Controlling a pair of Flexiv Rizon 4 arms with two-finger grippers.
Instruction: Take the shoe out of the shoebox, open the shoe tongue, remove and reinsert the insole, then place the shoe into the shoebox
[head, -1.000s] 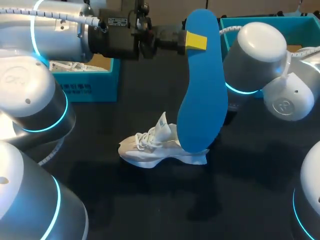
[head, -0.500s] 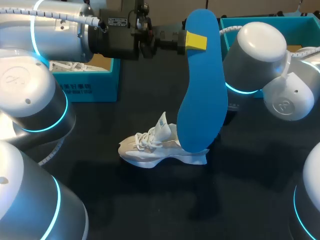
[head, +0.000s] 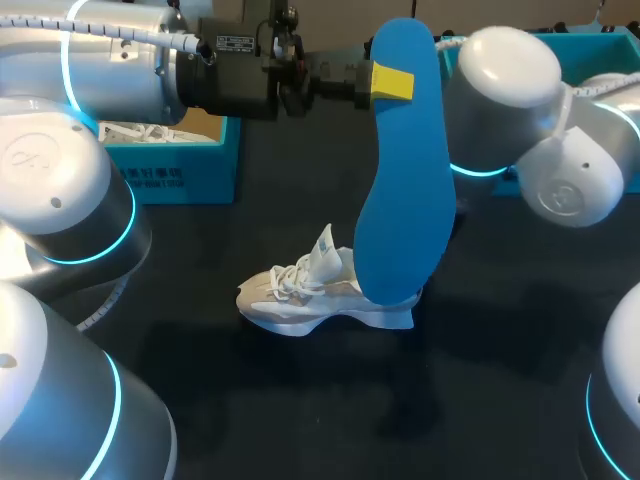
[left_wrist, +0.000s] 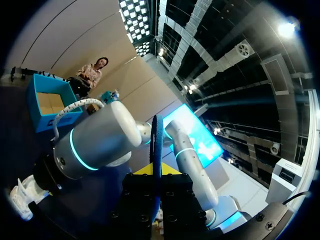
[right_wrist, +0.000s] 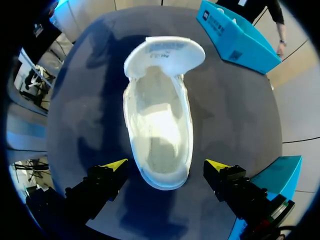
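My left gripper (head: 390, 82) is shut on a blue insole (head: 400, 170), which hangs upright above the table with its lower end over the heel of the white shoe (head: 300, 296). In the left wrist view the insole (left_wrist: 155, 145) stands edge-on between the yellow tips of that gripper (left_wrist: 152, 170). The shoe (right_wrist: 160, 125) lies on the dark table below my open right gripper (right_wrist: 166, 165), heel between the spread fingers without touching them, tongue (right_wrist: 165, 52) folded back, inside bare. In the head view the insole hides the right gripper.
A teal shoebox (head: 170, 150) with white paper stands at the back left, another teal box (head: 600, 55) at the back right behind my right arm (head: 510, 100). In the right wrist view the two teal boxes (right_wrist: 235, 37) (right_wrist: 272, 182) are both to the right of the shoe.
My right arm's upper joints have shifted slightly up and to the left in the head view. The left arm, the insole and the shoe have kept still.
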